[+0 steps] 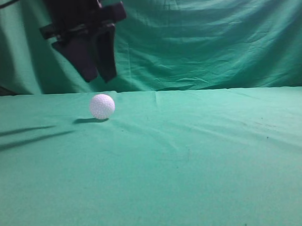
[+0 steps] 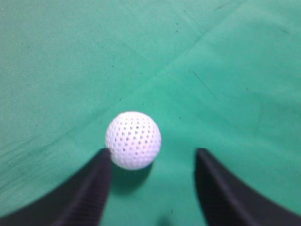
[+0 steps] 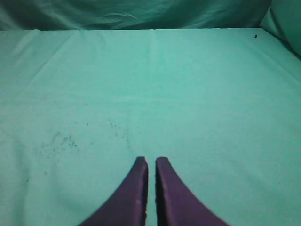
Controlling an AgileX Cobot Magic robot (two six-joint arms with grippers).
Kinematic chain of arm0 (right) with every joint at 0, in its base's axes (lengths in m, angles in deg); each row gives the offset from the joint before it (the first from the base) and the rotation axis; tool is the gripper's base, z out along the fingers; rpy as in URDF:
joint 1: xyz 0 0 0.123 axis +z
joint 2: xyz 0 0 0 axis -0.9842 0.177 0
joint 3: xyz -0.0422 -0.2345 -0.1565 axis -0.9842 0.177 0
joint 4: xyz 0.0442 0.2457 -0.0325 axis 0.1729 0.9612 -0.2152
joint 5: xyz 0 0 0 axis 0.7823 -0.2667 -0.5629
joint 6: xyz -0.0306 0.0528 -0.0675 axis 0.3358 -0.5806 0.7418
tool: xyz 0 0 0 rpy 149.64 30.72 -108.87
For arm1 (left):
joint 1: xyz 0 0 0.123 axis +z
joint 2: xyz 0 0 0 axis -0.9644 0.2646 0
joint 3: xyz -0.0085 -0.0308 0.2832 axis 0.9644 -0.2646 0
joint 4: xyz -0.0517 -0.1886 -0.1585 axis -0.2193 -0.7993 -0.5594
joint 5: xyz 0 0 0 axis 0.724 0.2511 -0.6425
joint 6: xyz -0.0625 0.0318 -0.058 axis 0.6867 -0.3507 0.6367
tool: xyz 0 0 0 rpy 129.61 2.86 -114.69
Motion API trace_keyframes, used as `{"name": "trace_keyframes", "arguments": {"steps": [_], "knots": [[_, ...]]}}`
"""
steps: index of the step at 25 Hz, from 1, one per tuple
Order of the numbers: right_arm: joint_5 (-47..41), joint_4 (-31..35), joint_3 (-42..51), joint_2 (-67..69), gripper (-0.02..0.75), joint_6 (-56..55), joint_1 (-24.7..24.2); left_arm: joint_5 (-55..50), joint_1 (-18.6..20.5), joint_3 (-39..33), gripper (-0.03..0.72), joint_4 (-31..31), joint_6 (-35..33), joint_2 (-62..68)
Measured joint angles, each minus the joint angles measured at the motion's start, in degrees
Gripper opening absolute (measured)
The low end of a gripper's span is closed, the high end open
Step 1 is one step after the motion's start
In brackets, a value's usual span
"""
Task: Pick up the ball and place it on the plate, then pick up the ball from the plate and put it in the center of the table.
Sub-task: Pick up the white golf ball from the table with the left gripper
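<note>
The white dimpled ball [image 1: 102,106] rests on the teal-green table [image 1: 192,156], left of the middle. My left gripper [image 1: 97,75] hangs open just above it, slightly behind. In the left wrist view the ball [image 2: 133,140] lies on the cloth between and beyond the two open dark fingers [image 2: 153,157], close to the left finger. My right gripper [image 3: 151,162] is shut and empty over bare cloth; it does not show in the exterior view. No plate is in view.
The draped green backdrop [image 1: 213,36] rises behind the table's far edge. Long arm shadows [image 1: 23,137] lie on the cloth at the left. Small dark specks [image 3: 61,141] mark the cloth in the right wrist view.
</note>
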Motion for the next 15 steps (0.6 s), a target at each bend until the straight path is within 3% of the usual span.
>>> {"name": "trace_keyframes", "arguments": {"steps": [4,6,10,12,15], "knots": [[0.00,0.00,0.00,0.00,0.051,0.00,0.00,2.02,0.00,0.31,0.587,2.08,4.43,2.61],[0.00,0.00,0.00,0.00,0.051,0.00,0.00,2.64,0.00,0.33,0.653,5.02,7.12,3.66],[0.00,0.00,0.00,0.00,0.051,0.00,0.00,3.44,0.00,0.43,0.646,8.84,9.79,5.55],[0.00,0.00,0.00,0.00,0.051,0.00,0.00,3.65,0.00,0.43,0.578,8.95,10.04,6.38],[0.00,0.00,0.00,0.00,0.051,0.00,0.00,3.69,0.00,0.43,0.586,8.95,10.77,7.47]]}}
